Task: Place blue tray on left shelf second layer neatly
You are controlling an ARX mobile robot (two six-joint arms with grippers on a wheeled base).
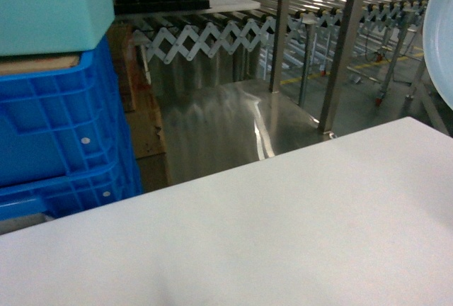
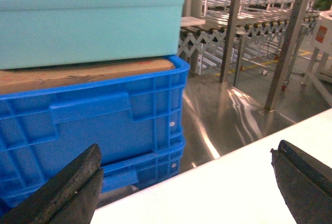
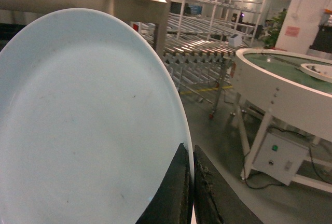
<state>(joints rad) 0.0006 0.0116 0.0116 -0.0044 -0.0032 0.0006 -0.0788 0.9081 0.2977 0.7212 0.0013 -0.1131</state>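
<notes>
A: At the right edge of the head view, the blue tray (image 1: 440,44) is showing only as a pale curved sliver, up off the white table (image 1: 283,228).

B: Wrist cam confirming? Who's holding it?

A: Right gripper (image 3: 192,182) is pinching its rim, both dark fingers (image 3: 174,193) pressed tight either side of the edge. The blue tray (image 3: 88,125) is filling most of that view, tilted up on edge, inner face toward the camera.

B: Left gripper?

A: Left gripper (image 2: 187,182) is sitting wide apart, nothing between the fingers (image 2: 67,182), hovering over the near edge of the white table (image 2: 223,187).

B: Shelf?

A: The left shelf (image 1: 340,44) is standing just beyond the table, steel uprights and a shiny lower deck reflecting light. Tray is not resting on it; it's well apart from the deck.

B: Other stuff?

A: A blue crate (image 1: 64,136) is sitting on the shelf at left, with a teal bin (image 1: 53,5) stacked above it and a wooden board (image 2: 88,76) lying between them. A roller conveyor (image 1: 212,26) is running behind. A white round conveyor table (image 3: 285,89) is showing in the right wrist view.
</notes>
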